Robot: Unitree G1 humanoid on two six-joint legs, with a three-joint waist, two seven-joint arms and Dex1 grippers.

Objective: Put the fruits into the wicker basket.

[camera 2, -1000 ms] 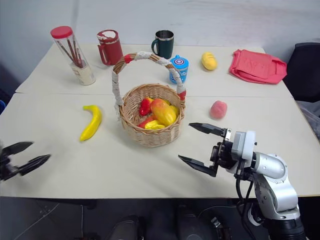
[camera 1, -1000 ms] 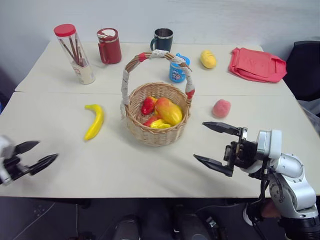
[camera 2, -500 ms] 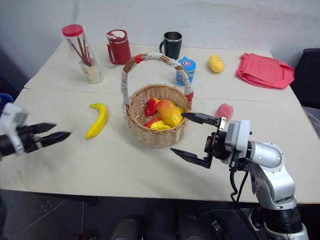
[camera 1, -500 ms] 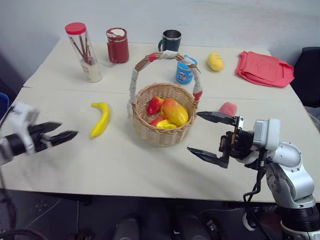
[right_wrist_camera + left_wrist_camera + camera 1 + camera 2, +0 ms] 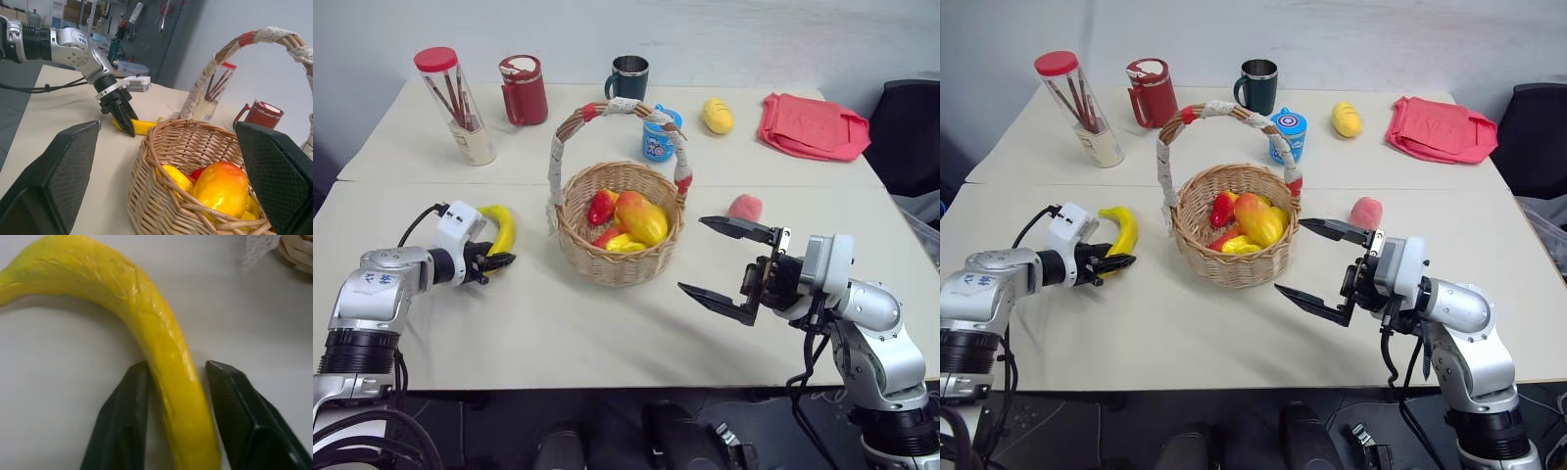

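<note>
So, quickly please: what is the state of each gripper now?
Left gripper: shut on the banana, which lies on the table.
Right gripper: open, holding nothing, beside the wicker basket.

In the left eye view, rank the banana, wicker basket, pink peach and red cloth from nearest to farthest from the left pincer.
1. Banana: between the left pincer fingers, on the table.
2. Wicker basket: mid-table, to its right.
3. Pink peach: beyond the basket, right side.
4. Red cloth: far right corner.
</note>
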